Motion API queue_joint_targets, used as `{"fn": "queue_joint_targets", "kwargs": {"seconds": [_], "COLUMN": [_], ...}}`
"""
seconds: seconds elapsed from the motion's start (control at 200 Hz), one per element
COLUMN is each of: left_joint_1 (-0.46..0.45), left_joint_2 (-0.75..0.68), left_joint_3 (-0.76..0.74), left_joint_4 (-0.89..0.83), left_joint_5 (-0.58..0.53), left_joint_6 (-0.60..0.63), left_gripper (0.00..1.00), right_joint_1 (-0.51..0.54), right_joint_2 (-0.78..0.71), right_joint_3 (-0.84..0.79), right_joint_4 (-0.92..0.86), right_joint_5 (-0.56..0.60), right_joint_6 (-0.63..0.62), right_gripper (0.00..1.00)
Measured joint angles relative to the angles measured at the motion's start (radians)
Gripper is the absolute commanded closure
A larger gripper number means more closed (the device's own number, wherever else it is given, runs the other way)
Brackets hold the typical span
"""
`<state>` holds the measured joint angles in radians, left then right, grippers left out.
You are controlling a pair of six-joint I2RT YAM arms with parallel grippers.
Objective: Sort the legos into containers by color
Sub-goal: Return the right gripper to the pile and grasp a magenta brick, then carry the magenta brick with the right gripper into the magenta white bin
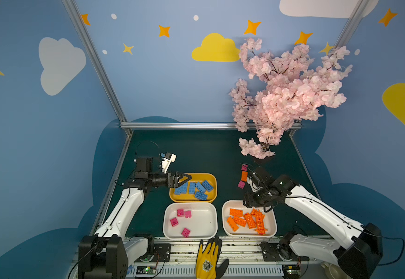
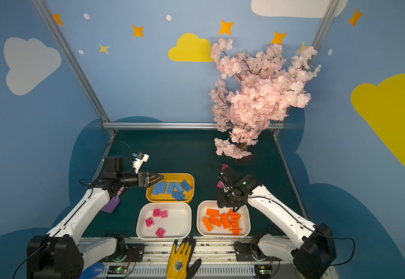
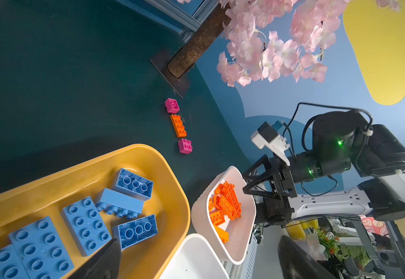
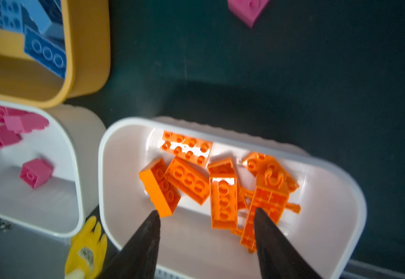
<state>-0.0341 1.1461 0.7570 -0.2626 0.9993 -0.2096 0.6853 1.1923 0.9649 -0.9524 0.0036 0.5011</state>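
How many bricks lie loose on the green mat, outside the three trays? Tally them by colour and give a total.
Pink bricks: 2
Orange brick: 1
Blue bricks: 0 (all those in view are in the yellow tray)
Total: 3

the yellow tray [image 1: 198,176] and the two white trays [image 1: 204,222] are moulded in smooth, glossy plastic, with highlights caught on their walls. the orange bricks [image 4: 188,180] are seen as shiny, slightly translucent plastic; the blue bricks [image 3: 85,224] and pink bricks [image 1: 174,221] are finished more matt. the table top [image 1: 196,154] is given a matt surface. the frame rail [image 1: 184,125] is made of brushed metal. the glove [image 1: 206,253] is knitted cloth, coated at the fingers.
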Motion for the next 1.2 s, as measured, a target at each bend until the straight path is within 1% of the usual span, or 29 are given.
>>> {"fn": "queue_joint_targets", "kwargs": {"seconds": [0.075, 0.135, 0.205, 0.33, 0.461, 0.546, 0.741, 0.966, 1.111, 1.201], "left_joint_1": [0.000, 0.000, 0.000, 0.000, 0.000, 0.000, 0.000, 0.000, 0.000, 0.000], "left_joint_2": [0.000, -0.001, -0.002, -0.002, -0.002, -0.002, -0.002, -0.002, -0.002, -0.002], "left_joint_3": [0.000, 0.000, 0.000, 0.000, 0.000, 0.000, -0.006, -0.020, -0.023, -0.023], "left_joint_4": [0.000, 0.000, 0.000, 0.002, 0.002, 0.002, -0.001, -0.011, -0.021, -0.022], "left_joint_5": [0.000, 0.000, 0.000, -0.001, -0.001, -0.002, -0.004, -0.006, -0.008, -0.009], "left_joint_6": [0.000, 0.000, 0.000, 0.000, 0.000, 0.002, 0.011, 0.027, 0.031, 0.034], "left_gripper": [0.00, 0.00, 0.00, 0.00, 0.00, 0.00, 0.00, 0.00, 0.00, 0.00], "right_joint_1": [-0.011, -0.016, -0.024, -0.043, -0.066, -0.082, -0.120, -0.140, -0.150, -0.157], "right_joint_2": [0.048, 0.098, 0.157, 0.267, 0.370, 0.425, 0.524, 0.628, 0.688, 0.692], "right_joint_3": [0.025, 0.054, 0.088, 0.114, 0.115, 0.115, 0.129, 0.177, 0.249, 0.255], "right_joint_4": [0.046, 0.087, 0.126, 0.208, 0.255, 0.277, 0.314, 0.359, 0.334, 0.333], "right_joint_5": [0.059, 0.098, 0.133, 0.157, 0.173, 0.182, 0.179, 0.139, 0.098, 0.093], "right_joint_6": [-0.015, -0.024, -0.019, 0.042, 0.129, 0.178, 0.260, 0.280, 0.275, 0.270], "right_gripper": [0.35, 0.34, 0.37, 0.42, 0.43, 0.46, 0.46, 0.46, 0.54, 0.57]}}
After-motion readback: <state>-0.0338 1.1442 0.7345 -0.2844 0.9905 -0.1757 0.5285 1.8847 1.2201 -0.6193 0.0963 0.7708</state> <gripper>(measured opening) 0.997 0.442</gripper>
